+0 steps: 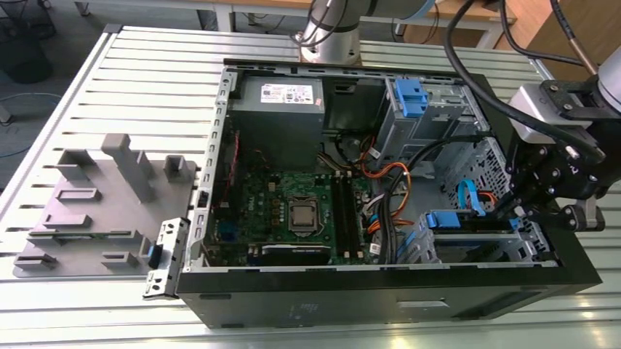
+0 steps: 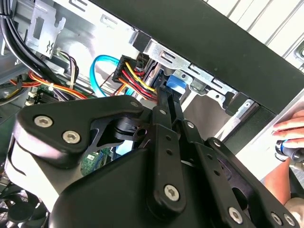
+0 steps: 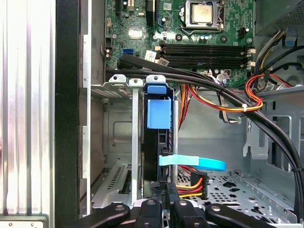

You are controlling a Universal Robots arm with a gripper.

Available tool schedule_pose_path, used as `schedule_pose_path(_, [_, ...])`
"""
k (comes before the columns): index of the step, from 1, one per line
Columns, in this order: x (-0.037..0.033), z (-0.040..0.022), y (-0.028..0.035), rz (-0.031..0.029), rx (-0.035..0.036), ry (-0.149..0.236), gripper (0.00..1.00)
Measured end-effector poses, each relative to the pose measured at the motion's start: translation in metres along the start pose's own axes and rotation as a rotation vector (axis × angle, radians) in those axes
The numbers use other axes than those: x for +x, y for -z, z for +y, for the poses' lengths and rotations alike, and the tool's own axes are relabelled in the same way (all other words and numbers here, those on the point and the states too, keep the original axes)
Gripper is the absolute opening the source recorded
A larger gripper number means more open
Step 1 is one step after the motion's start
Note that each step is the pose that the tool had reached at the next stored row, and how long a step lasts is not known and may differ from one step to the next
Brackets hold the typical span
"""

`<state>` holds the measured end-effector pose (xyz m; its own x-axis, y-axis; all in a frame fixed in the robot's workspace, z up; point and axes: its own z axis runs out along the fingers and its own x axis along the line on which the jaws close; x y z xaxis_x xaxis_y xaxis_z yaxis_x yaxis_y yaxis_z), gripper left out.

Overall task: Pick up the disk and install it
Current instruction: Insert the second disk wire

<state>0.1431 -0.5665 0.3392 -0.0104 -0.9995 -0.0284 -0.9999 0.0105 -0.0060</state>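
Note:
The disk (image 3: pixel 159 147) stands on edge in the drive bay at the corner of the open computer case (image 1: pixel 388 291), on the exterior view's right. Its blue handle (image 3: pixel 158 113) faces the motherboard and also shows in the exterior view, handle (image 1: pixel 441 219). Red, yellow and black power wires and a blue data cable (image 3: pixel 194 162) sit at its other end. My gripper (image 3: pixel 166 206) hangs over that cable end, gripper (image 1: pixel 524 214), jaws shut together, tips at the disk's blue rail (image 2: pixel 178 83) in the second wrist view. Whether the tips touch it I cannot tell.
Black cable bundles (image 3: pixel 213 88) cross just above the bay. The motherboard (image 1: pixel 291 211), a grey power-supply box (image 1: pixel 281 98) and a metal cage with a blue latch (image 1: pixel 412 98) fill the case. A grey fixture (image 1: pixel 97 196) lies on the slotted table. A person's hand (image 2: pixel 289 128) rests outside the case wall.

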Motion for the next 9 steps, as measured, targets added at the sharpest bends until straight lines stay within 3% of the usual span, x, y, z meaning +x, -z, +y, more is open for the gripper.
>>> schedule_pose_path(9, [-0.0005, 0.0043, -0.0005, 0.0003, 0.0014, 0.000, 0.16])
